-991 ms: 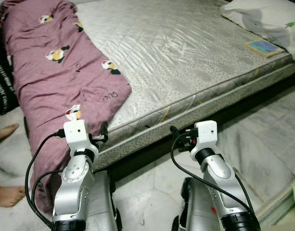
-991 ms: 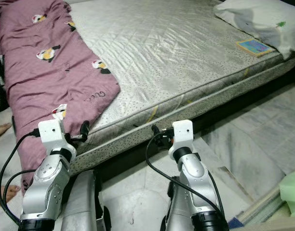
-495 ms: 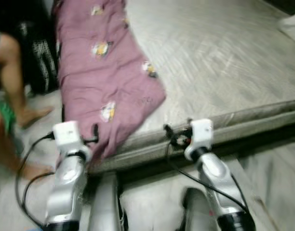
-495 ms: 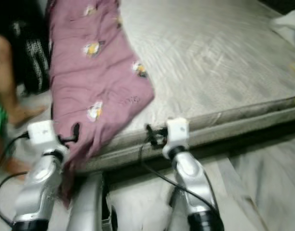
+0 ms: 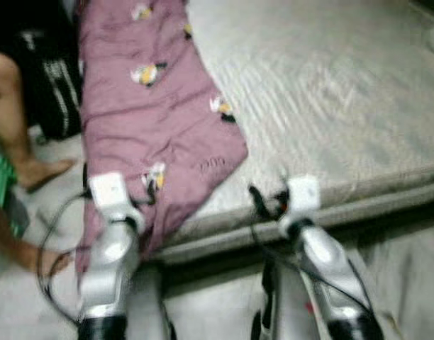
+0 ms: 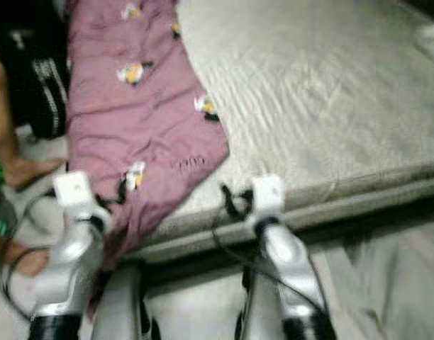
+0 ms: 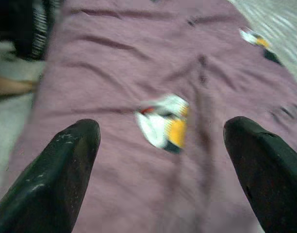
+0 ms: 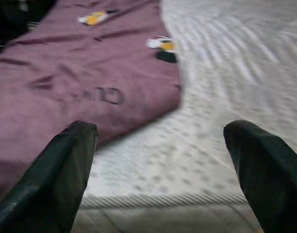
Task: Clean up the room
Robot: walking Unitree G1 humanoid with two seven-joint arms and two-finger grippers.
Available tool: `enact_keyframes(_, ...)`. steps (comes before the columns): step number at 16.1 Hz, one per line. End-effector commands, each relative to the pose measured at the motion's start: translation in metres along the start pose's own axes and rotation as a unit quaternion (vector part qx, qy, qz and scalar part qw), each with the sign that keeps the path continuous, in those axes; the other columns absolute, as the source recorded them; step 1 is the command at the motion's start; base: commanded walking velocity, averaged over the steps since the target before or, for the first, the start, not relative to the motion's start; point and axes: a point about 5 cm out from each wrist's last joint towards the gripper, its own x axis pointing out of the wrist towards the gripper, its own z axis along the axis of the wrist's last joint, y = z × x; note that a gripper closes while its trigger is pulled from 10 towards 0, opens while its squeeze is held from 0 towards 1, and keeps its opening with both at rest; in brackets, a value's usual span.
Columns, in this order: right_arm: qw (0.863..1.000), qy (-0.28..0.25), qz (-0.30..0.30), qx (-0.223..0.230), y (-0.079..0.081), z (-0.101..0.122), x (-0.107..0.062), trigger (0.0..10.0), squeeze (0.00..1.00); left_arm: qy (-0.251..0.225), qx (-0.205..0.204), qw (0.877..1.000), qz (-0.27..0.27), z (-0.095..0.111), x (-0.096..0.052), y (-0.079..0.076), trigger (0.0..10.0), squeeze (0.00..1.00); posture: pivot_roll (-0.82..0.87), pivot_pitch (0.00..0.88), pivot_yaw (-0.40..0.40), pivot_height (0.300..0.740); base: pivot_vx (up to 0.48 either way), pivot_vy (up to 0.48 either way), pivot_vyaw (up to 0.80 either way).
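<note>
A mauve blanket [image 5: 157,113] printed with small cartoon figures lies along the robot's left side of the bare grey mattress [image 5: 330,99], its near end spilling over the mattress edge toward the floor [image 5: 217,297]. The left claw [image 7: 160,160] hangs just above that drooping end with its two black fingers spread wide and nothing between them; the right claw [image 8: 160,165] is spread apart as well, empty, aimed at the blanket's near corner where it meets the quilted mattress top. The blanket looks soft, thin and limp — it will likely sag and slide rather than keep any shape, and one pinch would lift a single fold, not the whole cloth. The loose corner on the mattress and the hanging hem seem the surest holds, one per claw. A person's bare leg [image 5: 15,120] and foot stand close beside the blanket on the left — worth keeping clear of.
</note>
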Motion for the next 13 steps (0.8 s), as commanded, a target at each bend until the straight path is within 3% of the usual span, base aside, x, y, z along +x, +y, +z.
enact_keyframes(1,1.0,-0.005,-0.007,0.003,-0.003,0.004,-0.003,10.0,0.0,0.044,0.01,0.999,0.005,-0.013,0.003,0.005,10.0,0.0,-0.08,0.102,-0.008,0.521,0.0,0.0,0.0)
enact_keyframes(5,1.0,-0.009,-0.007,-0.016,-0.004,0.01,-0.012,10.0,0.0,0.078,0.018,0.997,0.009,-0.019,0.023,0.008,10.0,0.0,-0.12,0.111,-0.014,0.506,0.0,0.0,0.0)
enact_keyframes(9,0.998,-0.009,-0.043,-0.035,-0.022,0.017,-0.033,10.0,0.0,0.083,0.032,0.996,0.001,-0.023,0.038,0.004,10.0,0.0,-0.19,0.125,-0.02,0.506,0.0,0.0,0.0)
enact_keyframes(12,0.995,0.001,-0.08,-0.062,-0.039,0.018,-0.054,10.0,0.0,0.108,0.063,0.992,-0.035,-0.033,0.051,-0.014,10.0,0.0,-0.23,0.134,-0.031,0.506,0.0,0.0,0.0)
enact_keyframes(13,0.994,0.006,-0.087,-0.066,-0.044,0.019,-0.058,10.0,0.0,0.144,0.089,0.983,-0.073,-0.047,0.051,-0.025,10.0,0.0,-0.25,0.13,-0.037,0.506,0.0,0.0,0.0)
